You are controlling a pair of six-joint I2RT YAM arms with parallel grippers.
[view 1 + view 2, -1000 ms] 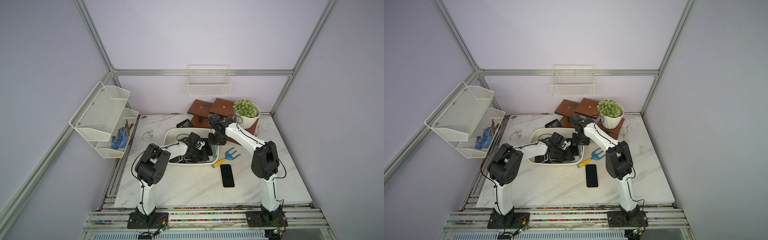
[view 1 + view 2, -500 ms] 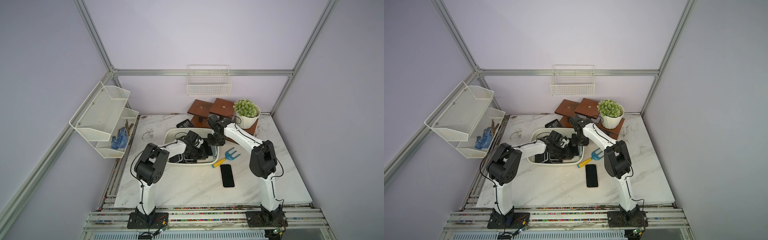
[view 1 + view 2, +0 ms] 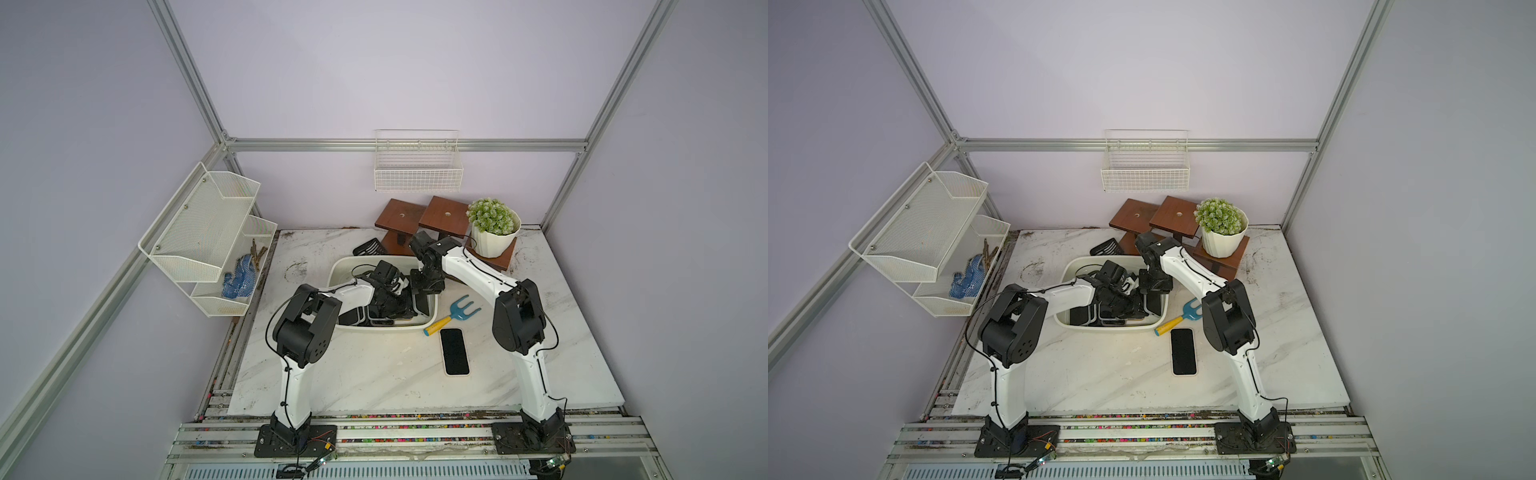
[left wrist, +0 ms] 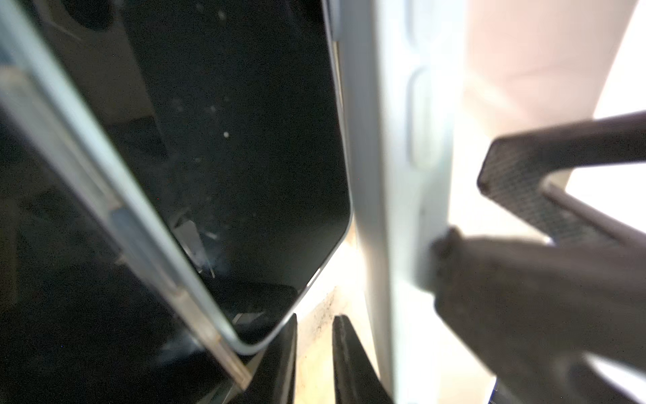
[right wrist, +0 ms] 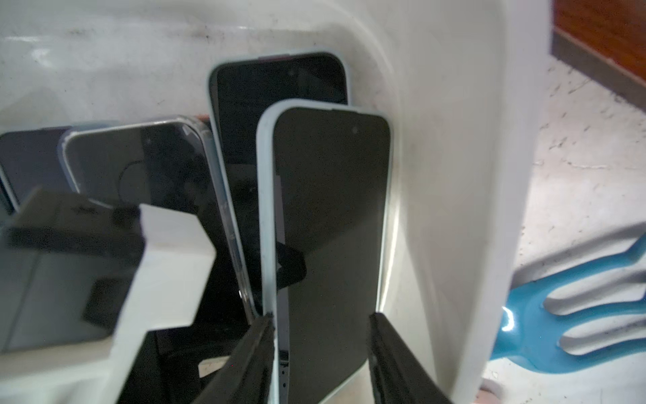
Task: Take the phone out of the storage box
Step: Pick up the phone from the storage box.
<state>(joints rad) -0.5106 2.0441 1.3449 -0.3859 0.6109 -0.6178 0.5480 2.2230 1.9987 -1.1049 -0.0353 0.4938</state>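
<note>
The white storage box [image 3: 386,328] holds several dark-screened phones. At its right end a phone in a pale blue case [image 5: 332,217] leans on the box wall [image 5: 437,175]. My right gripper [image 5: 321,323] reaches down into that end [image 3: 424,291], its fingers against the phone's two long edges. The left wrist view shows this phone edge-on [image 4: 395,175] with a right finger pressed on it. My left gripper [image 4: 316,332] is low in the middle of the box [image 3: 388,309]. Its jaws stand a narrow gap apart, empty, with a clear-cased phone [image 4: 244,157] beside them. Another phone [image 3: 454,351] lies on the table.
A blue hand rake with a yellow handle [image 3: 457,311] lies just right of the box. Behind it are a potted plant [image 3: 494,232], brown wooden stands [image 3: 440,216] and a black scoop [image 3: 368,248]. A mesh rack [image 3: 208,232] hangs on the left and a wire basket [image 3: 417,170] on the back wall.
My right gripper's jaws have narrowed onto the pale-cased phone. Both arms have shifted slightly inside the box.
</note>
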